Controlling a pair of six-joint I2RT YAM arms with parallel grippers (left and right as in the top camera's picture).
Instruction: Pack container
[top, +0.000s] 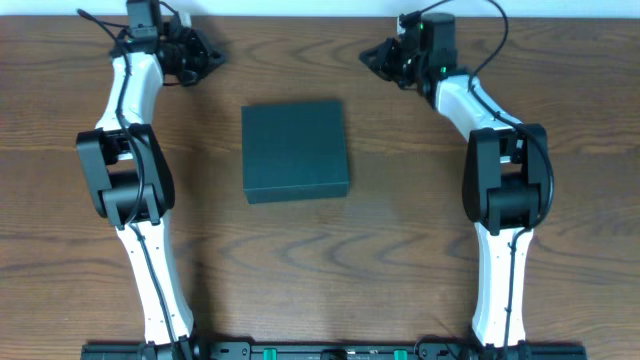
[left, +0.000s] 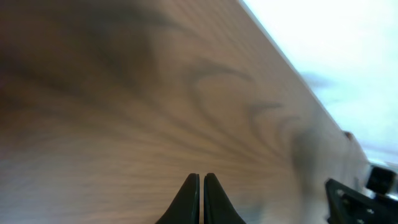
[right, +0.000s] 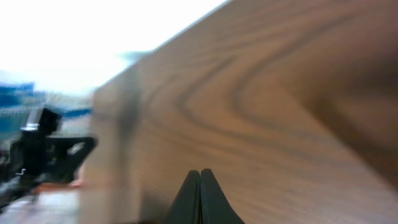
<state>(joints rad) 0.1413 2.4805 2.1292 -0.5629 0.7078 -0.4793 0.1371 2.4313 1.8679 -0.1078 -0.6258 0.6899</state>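
While well apart, container (top: 295, 150) between claws (top: 213, 57) (top: 368, 55).

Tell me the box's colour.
The box is a plain dark teal, matte, with no pattern. The overhead view shows it best.

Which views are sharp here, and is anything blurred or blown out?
Overhead: sharp, evenly lit, the container crisp. Left wrist: table grain smeared, upper right washed out white, only the left claw fairly sharp. Right wrist: similar blur, upper left overexposed, right claw crisp.
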